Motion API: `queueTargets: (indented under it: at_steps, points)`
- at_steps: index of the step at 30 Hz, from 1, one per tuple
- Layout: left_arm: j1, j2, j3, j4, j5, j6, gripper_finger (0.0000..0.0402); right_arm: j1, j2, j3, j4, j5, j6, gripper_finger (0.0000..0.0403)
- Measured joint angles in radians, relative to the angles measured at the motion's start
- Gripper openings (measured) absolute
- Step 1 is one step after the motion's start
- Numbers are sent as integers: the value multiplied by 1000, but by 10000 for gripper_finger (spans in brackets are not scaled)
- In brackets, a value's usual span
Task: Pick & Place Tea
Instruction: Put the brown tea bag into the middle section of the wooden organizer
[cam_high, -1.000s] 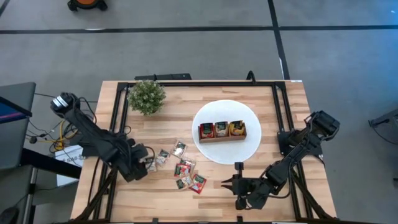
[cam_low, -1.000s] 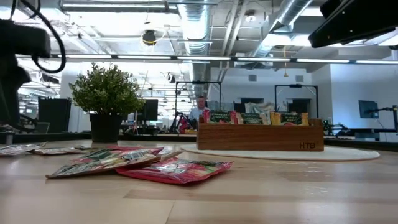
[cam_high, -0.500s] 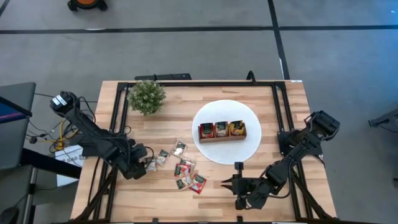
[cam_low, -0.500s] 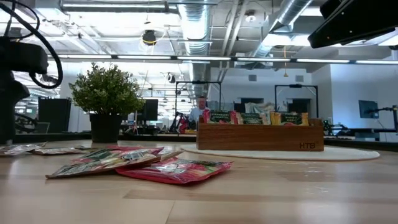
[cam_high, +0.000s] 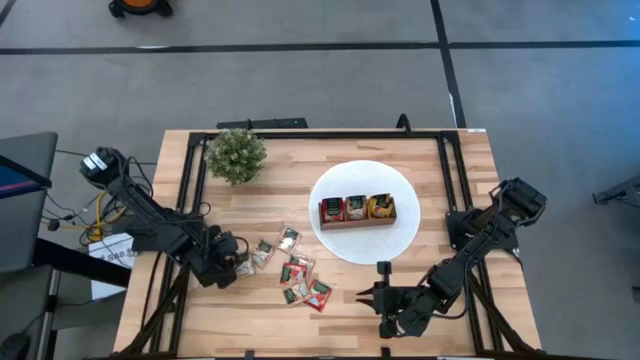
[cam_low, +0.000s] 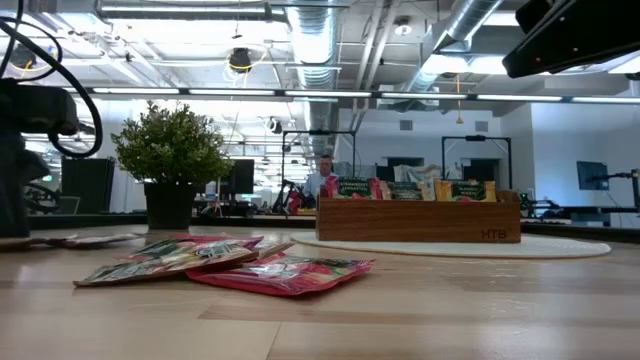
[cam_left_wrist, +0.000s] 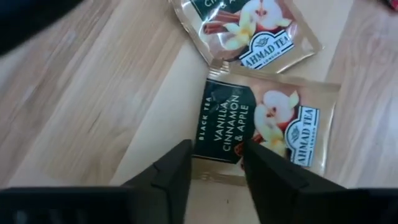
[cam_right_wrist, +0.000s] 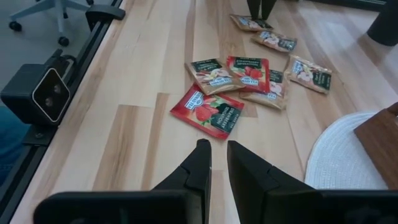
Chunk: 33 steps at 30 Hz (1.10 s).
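Several small flat tea sachets (cam_high: 300, 278) lie loose on the wooden table, left of the white plate (cam_high: 405, 238); in the low view they form a flat heap (cam_low: 280, 272). My left gripper (cam_high: 238, 268) is open at the heap's left end. Its fingers stand over the dark-printed end of a pale vanilla-and-apple sachet (cam_left_wrist: 261, 121), and a second pale sachet (cam_left_wrist: 249, 28) lies just beyond. My right gripper (cam_high: 368, 297) waits shut near the table's near edge, right of the sachets (cam_right_wrist: 214, 112). The brown three-compartment tray (cam_high: 357, 209) stands on the plate with sachets upright in it. My left gripper comes down at the pale sachet's dark end (cam_left_wrist: 217, 134) from above, one finger (cam_left_wrist: 177, 171) on either side of that end's middle. The sachet lies flat on the table. Whether the fingertips touch it, I cannot tell.
A small green potted plant (cam_high: 236, 155) stands at the far left of the table. A black frame rail (cam_high: 190, 190) runs along the table's left, far and right sides. Bare wood (cam_high: 250, 315) lies along the near edge between the arms. A person shows far off in the room (cam_low: 322, 172).
My left gripper has moved down, closing in on the leftmost pale sachets. The sachets, the tray and my right arm have stayed where they were.
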Motion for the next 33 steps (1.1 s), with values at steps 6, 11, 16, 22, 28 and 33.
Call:
queueTargets:
  at_steps: [6, 11, 16, 22, 28, 33]
  points:
    - [0, 2, -4, 32, -38, 57, 17, -2, 0, 0, 0, 0, 0, 42]
    - [0, 3, 18, 60, -102, 101, 1, -10, 0, 0, 0, 0, 0, 42]
    - [0, 3, 98, 120, -234, 241, 0, -36, 0, 0, 13, -1, 0, 42]
    - [0, 2, 175, 311, -308, 496, 0, -89, 38, 0, 126, -4, 42, 45]
    - [0, 15, 182, 456, -314, 618, 0, -202, 166, 9, 378, -125, -41, 97]
    - [0, 56, 182, 393, -285, 507, 0, -306, 222, 80, 392, -256, -54, 175]
